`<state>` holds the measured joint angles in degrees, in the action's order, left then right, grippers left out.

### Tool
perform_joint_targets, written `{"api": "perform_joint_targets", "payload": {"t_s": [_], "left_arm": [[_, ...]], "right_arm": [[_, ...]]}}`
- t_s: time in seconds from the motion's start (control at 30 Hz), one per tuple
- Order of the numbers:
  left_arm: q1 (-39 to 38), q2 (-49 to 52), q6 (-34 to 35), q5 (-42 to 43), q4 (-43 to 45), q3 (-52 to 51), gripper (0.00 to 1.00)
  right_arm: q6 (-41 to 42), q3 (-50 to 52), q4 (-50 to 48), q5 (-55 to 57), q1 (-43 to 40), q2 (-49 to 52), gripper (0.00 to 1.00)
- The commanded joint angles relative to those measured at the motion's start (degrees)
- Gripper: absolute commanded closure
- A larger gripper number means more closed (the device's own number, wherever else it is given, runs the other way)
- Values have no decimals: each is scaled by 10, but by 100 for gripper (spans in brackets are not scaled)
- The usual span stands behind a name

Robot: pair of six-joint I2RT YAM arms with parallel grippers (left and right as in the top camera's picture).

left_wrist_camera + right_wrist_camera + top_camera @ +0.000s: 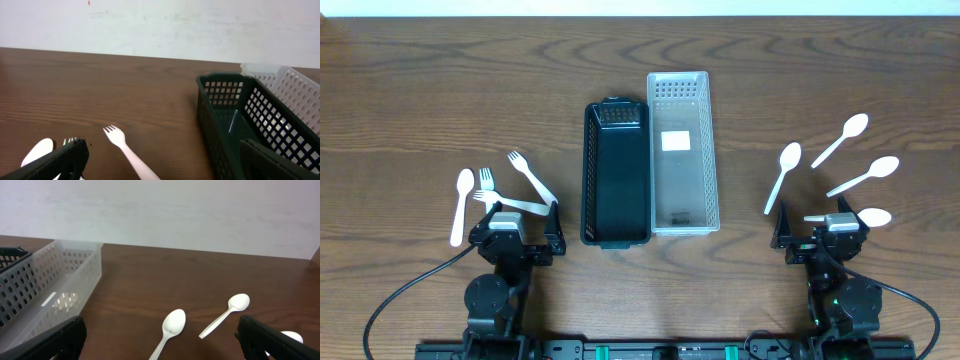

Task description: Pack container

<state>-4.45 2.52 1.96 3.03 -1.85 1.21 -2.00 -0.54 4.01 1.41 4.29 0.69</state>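
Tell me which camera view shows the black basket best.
The overhead view: it shows the whole black basket, all four walls and the floor. The left wrist view shows only one end and part of the inside. The right wrist view shows just a corner at its left edge.

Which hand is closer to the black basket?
Left. The left hand sits just beside the black basket, at its near left corner. The right hand is off beyond the clear basket, among the spoons.

No legible text or labels
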Motion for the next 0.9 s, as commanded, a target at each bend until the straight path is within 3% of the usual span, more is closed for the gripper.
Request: {"api": "perform_joint_targets", "payload": {"t_s": [0.0,0.4,0.43,0.53,0.6,0.7,0.87], "left_arm": [[0,1,7,0,-21,-9,2],[0,3,21,6,-21,-9,2],[0,5,24,6,-21,-8,2],[0,11,58,6,-22,8,2],[0,21,61,7,-25,29,2],[0,62,61,7,-49,89,2],[0,201,61,7,-95,225,2]], "right_arm": [[-6,2,1,-4,-7,-3,1],[0,2,-15,-13,-7,-3,1],[16,2,-18,-12,-7,-3,1],[183,2,-64,-13,-7,-3,1],[241,2,-119,-14,-7,-3,1],[241,-3,-173,-47,-7,-1,1],[219,-54,-146,-106,-7,55,1]]}}
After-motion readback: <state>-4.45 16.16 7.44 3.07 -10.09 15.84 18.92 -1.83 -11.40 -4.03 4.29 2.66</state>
